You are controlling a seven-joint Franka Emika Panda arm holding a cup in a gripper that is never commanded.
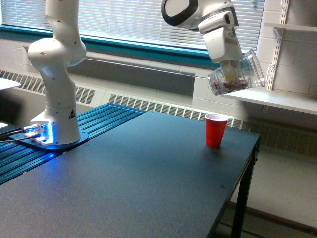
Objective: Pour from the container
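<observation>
Landmark: red cup point(216, 130), upright on the dark table point(148, 178), near the table's far edge toward the exterior view's right. The container point(237, 75) hangs in the air above the red cup, slightly toward the exterior view's right, well clear of the rim. It is tipped nearly on its side, mouth toward the left and down. Reddish-brown bits lie along its lower wall. Gripper point(231, 67) fingers are closed around the container. Arm base point(54, 131) stands far left of the red cup.
</observation>
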